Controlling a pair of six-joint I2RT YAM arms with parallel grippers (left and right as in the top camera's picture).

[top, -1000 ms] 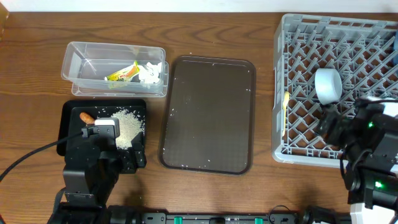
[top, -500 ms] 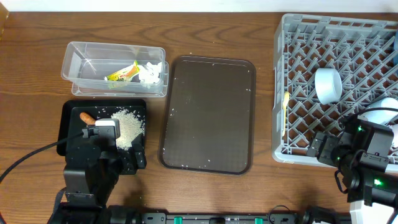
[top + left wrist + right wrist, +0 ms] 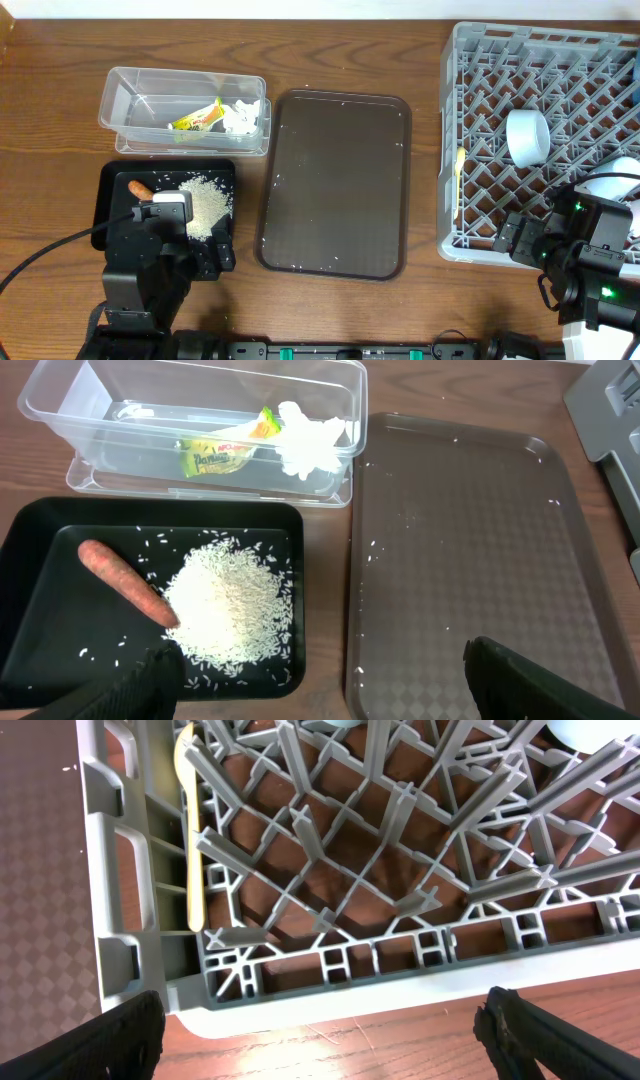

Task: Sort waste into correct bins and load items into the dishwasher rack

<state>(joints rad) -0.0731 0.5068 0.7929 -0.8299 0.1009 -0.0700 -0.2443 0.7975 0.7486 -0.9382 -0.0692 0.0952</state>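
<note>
The clear tub point(image 3: 130, 95) holds a yellow-green wrapper point(image 3: 197, 118) and white tissue point(image 3: 240, 118). In front of it the black tray point(image 3: 115, 215) carries a heap of rice point(image 3: 207, 200) and an orange stick point(image 3: 140, 188). My left gripper point(image 3: 218, 255) hangs open over that tray's near right corner, nothing between its fingers point(image 3: 125, 685). The grey dishwasher rack point(image 3: 545, 70) holds a white cup point(image 3: 527, 137) and a pale yellow spoon point(image 3: 459, 185). My right gripper point(image 3: 520, 240) is open and empty over the rack's near wall point(image 3: 400, 960).
A large dark brown serving tray point(image 3: 335, 185), dotted with stray rice grains, lies between the bins and the rack. A second pale item point(image 3: 612, 180) in the rack is partly hidden behind my right arm. The wall runs along the table's far edge.
My right arm has drawn back over the rack toward the table's front edge, uncovering the pale item, then held still. The left arm has not moved.
</note>
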